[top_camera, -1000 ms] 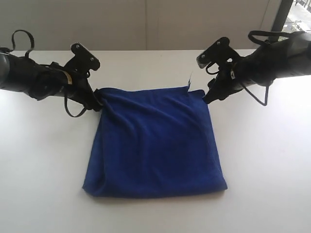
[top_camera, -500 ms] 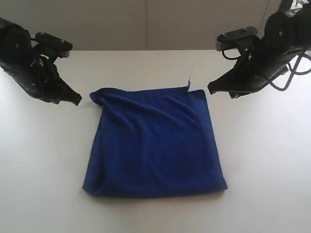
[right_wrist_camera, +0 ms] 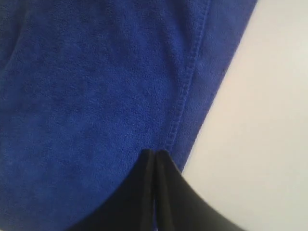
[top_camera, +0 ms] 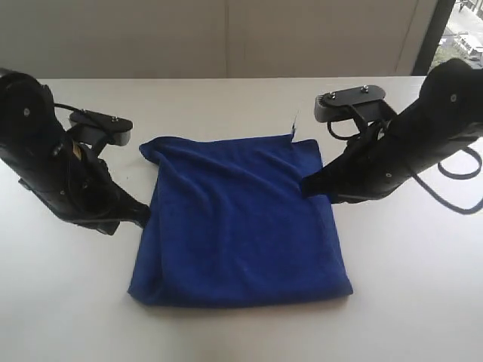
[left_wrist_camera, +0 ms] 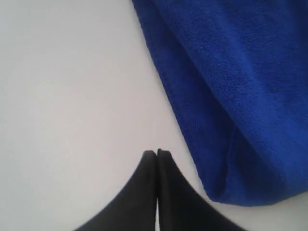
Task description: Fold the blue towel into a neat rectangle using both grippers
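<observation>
Desk (top_camera: 75, 302), white, beneath a pale wall (top_camera: 151, 38), blue towel (top_camera: 241, 226) lying folded at its middle.
Left hand (top_camera: 142, 219), pressed together, has dropped beside the towel's left edge; right hand (top_camera: 306, 187), likewise closed, has moved over its right edge.

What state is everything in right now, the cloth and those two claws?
blue towel: folded, lying flat on the table, wrinkled at its far left corner.
left gripper: shut, empty, over bare table beside the towel.
right gripper: shut, empty, over the towel's hemmed edge.
</observation>
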Robot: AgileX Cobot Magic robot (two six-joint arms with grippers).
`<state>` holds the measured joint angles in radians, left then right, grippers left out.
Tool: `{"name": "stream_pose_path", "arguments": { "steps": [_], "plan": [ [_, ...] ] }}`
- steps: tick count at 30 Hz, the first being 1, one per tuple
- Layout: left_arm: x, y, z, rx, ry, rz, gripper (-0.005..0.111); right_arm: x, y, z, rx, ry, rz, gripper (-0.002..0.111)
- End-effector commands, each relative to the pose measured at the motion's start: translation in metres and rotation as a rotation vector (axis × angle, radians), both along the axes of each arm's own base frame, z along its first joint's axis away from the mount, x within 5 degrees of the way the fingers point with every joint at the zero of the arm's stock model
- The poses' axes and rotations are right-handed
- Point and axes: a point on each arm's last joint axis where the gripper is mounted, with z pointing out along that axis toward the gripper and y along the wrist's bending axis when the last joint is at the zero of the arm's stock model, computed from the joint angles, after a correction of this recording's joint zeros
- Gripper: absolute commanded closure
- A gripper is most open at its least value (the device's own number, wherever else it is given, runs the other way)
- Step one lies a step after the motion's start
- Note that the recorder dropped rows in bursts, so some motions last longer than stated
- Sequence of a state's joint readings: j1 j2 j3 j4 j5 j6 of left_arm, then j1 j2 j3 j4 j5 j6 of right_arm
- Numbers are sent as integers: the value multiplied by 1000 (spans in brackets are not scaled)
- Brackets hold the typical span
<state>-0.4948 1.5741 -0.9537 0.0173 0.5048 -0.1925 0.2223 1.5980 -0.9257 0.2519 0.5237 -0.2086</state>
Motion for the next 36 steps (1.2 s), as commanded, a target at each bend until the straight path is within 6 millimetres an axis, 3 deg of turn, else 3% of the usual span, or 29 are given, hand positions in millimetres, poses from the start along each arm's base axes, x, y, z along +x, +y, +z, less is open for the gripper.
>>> {"name": "stream_pose_path", "arguments": {
  "steps": [1, 10, 19, 36],
  "plan": [
    [-10, -1, -11, -53, 15, 46, 107, 2, 9, -25, -11, 48, 20, 108],
    [-22, -16, -14, -227, 92, -43, 104, 8, 14, -57, -22, 116, 14, 108],
    [-31, -12, -26, -219, 130, -70, 62, 10, 14, -69, -31, 141, 12, 108],
    [-25, -20, -48, -242, 119, -161, 61, 11, 14, -68, -30, 129, 9, 108]
  ]
}}
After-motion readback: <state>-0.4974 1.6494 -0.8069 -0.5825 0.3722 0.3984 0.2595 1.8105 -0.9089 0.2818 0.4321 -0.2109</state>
